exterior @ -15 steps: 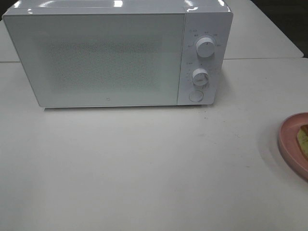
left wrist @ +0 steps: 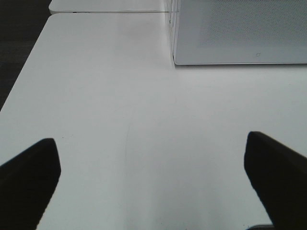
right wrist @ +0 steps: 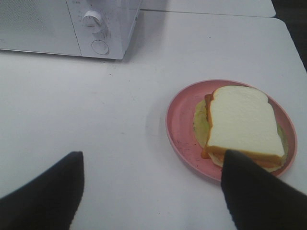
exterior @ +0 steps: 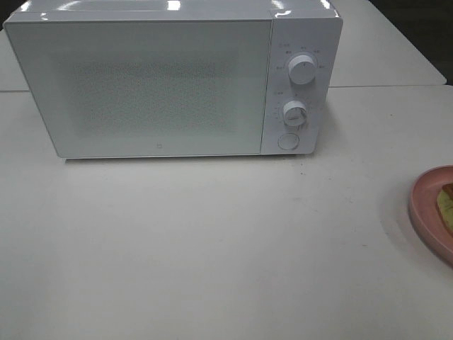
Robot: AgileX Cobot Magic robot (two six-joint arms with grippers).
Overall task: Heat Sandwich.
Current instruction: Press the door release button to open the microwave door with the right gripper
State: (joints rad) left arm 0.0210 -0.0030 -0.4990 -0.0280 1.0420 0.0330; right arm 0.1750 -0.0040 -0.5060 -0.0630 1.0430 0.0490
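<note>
Presently left hand point(left wrist: 151, 187) and right hand point(right wrist: 151, 191) gape empty over the bench point(exterior: 212, 241). The sandwich point(right wrist: 242, 125) lies on its pink plate point(right wrist: 180, 129)

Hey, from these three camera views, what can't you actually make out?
Microwave interior: hidden behind its closed speckled door, all views.
Dial markings: too small and blurred to read, exterior high and right wrist views.
Sandwich and pink plate: cut off by the right edge in exterior high; a finger of the right gripper covers one corner in right wrist.
Left gripper: only dark fingers show in left wrist; neither arm appears in exterior high.
</note>
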